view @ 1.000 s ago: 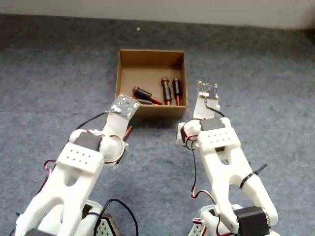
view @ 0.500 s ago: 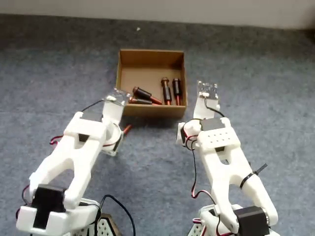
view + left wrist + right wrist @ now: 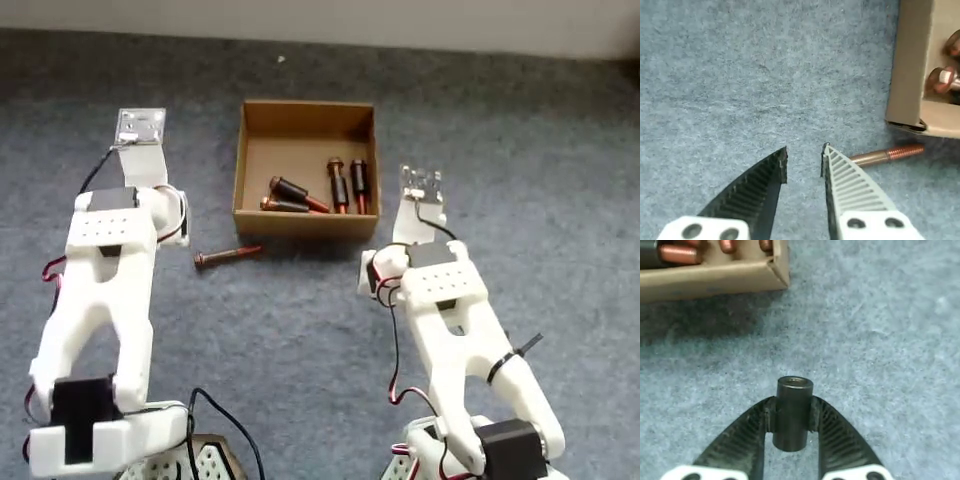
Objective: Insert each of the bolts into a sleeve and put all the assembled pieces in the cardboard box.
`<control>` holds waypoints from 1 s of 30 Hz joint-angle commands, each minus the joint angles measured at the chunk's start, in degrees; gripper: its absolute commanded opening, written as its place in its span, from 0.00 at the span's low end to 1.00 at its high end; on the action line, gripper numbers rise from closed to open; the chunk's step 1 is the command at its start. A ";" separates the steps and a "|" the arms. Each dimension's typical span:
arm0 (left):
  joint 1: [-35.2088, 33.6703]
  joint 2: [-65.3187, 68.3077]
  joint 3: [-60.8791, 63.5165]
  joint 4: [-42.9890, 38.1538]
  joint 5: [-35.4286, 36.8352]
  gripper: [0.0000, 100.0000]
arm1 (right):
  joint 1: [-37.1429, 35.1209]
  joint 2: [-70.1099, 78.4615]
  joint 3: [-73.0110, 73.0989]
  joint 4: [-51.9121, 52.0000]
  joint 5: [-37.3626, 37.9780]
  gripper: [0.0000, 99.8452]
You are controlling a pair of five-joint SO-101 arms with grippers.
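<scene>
Pairing the one loose bolt with a sleeve looks to be the step in hand. Nearest you, the right end effector [image 3: 791,416] is clamped across a black sleeve [image 3: 793,402]. The sleeve's long axis runs along the fingers and its open bore faces up toward the wrist camera, near a corner of the box. The left end effector [image 3: 804,161] hangs above the bench [image 3: 520,150], fingers apart, nothing between them. A little farther out, the bolt [image 3: 228,256] lies flat on the bench just in front of the cardboard box [image 3: 305,224]. Its long axis is roughly parallel to that front wall, head toward the left arm, threaded tip toward the right. I judge your next move is to grip the shank with the left end effector, then line thread to bore. Farthest, assembled pieces [image 3: 340,186] lie inside the box.
</scene>
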 commanded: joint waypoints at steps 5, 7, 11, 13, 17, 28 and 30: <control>6.11 -16.40 1.89 9.58 7.56 0.14 | 0.66 -1.98 -0.04 -1.63 -0.18 0.00; 9.10 -18.77 3.12 11.96 10.99 0.14 | 0.66 -1.98 -0.04 -1.63 -0.18 0.00; 12.79 -19.56 3.91 13.89 22.68 0.14 | 0.66 -1.98 -0.04 -1.63 -0.18 0.00; 13.58 -19.47 4.18 13.89 29.19 0.14 | 0.66 -1.98 -0.04 -1.63 -0.18 0.00; 13.76 -19.47 4.26 13.01 45.27 0.14 | 0.66 -1.98 -0.04 -1.63 -0.18 0.00; 13.58 -19.47 21.93 -12.13 63.03 0.14 | 0.66 -1.98 0.04 -1.63 -0.18 0.00; 13.67 -19.47 22.11 -12.84 63.47 0.14 | 0.66 -1.98 0.04 -1.63 -0.18 0.00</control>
